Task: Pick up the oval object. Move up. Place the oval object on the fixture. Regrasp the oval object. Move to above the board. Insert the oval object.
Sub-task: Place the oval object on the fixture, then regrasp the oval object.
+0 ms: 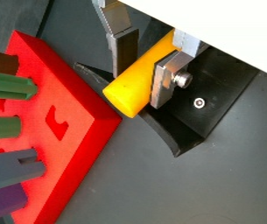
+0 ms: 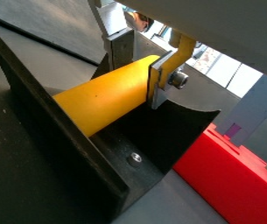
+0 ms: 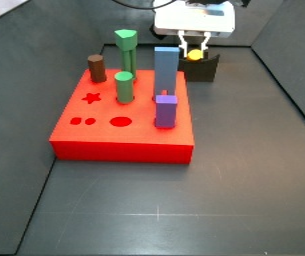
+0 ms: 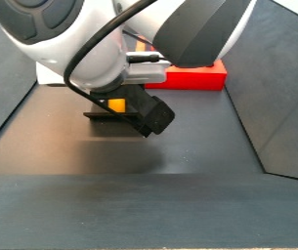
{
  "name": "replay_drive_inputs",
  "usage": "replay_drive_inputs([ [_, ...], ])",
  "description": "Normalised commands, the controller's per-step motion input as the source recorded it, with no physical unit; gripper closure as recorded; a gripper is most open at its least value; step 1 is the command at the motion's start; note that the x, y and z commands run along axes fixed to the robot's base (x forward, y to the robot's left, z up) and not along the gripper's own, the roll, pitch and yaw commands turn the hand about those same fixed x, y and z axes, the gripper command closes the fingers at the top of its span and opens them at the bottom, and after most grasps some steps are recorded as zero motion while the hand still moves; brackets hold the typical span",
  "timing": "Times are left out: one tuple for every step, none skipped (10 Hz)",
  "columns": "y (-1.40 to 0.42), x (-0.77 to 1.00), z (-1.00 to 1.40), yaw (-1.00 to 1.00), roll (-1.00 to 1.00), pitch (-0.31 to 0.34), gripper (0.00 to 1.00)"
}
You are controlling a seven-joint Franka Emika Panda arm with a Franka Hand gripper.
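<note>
Yellow oval object (image 1: 136,86) between gripper (image 1: 144,63) fingers (image 1: 166,80)

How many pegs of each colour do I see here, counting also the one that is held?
Green pegs: 2
Brown peg: 1
Blue peg: 1
Purple peg: 1
Yellow-orange oval object, held by the gripper at the fixture: 1
Total: 6

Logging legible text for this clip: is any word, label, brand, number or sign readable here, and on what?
None: no text on the thick red rectangular board, the dark L-shaped fixture, or the short yellow-orange oval peg between the fingers of the robot's hand over the fixture.
</note>
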Motion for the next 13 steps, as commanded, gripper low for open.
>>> replay_drive_inputs([
  [0.07, 0.07, -0.24, -0.11, -0.14, -0.054, 1.0],
  [0.07, 0.07, -0.24, -0.1, -0.14, -0.055, 1.0],
  [0.0, 0.0, 0.0, 0.0, 0.0, 0.0, 0.0],
  [0.0, 0.0, 1.0, 0.0, -0.08, 0.043, 0.0],
  [0.0, -0.01, 1.0, 0.01, -0.08, 0.047, 0.0],
  [0.01, -0.02, 1.0, 0.01, -0.04, 0.054, 0.0],
  [0.0, -0.02, 1.0, 0.0, -0.01, 0.054, 0.0],
  [0.0, -0.03, 1.0, -0.01, 0.03, 0.06, 0.0],
  [0.0, -0.04, 0.89, -0.01, 0.04, 0.063, 0.0],
  [0.0, -0.04, 0.66, -0.02, 0.05, 0.06, 0.0],
  [0.0, -0.03, 0.48, -0.03, 0.06, 0.062, 0.0],
  [0.0, -0.03, 0.3, -0.03, 0.06, 0.062, 0.0],
  [-0.85, -0.12, 0.94, 0.01, 1.0, 0.062, 0.0],
])
